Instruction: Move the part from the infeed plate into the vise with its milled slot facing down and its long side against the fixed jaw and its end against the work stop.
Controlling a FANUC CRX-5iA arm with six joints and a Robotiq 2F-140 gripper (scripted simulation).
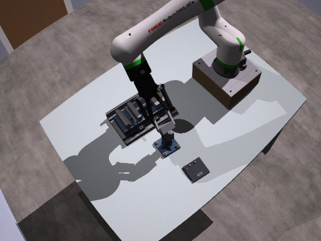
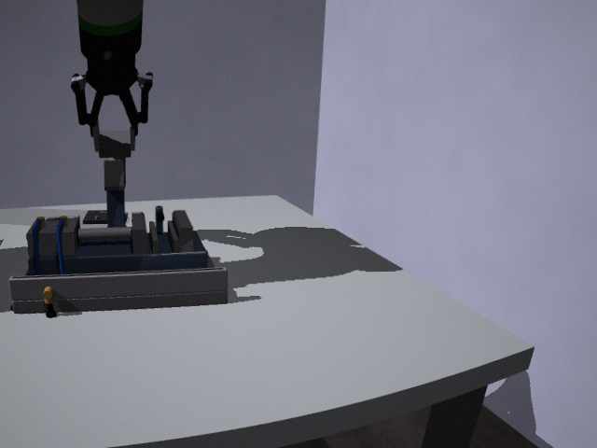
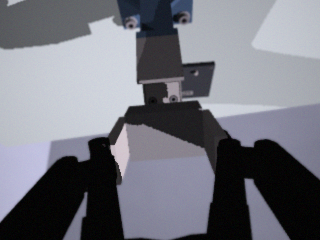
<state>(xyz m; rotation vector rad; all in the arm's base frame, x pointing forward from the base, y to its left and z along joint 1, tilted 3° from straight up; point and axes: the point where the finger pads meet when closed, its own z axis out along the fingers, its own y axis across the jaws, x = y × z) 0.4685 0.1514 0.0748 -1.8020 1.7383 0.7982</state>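
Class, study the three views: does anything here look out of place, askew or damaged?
Nothing stands out. The end effector is shut on the part, held at the top of the V-block. The vise stands open with nothing between its jaws, and the infeed plate lies bare on the table.

The only readable lettering is "FANUC Robot CRX-5iA", red then dark grey, running along the white rounded forearm of the robot arm (image 1: 165, 21) in the top view.
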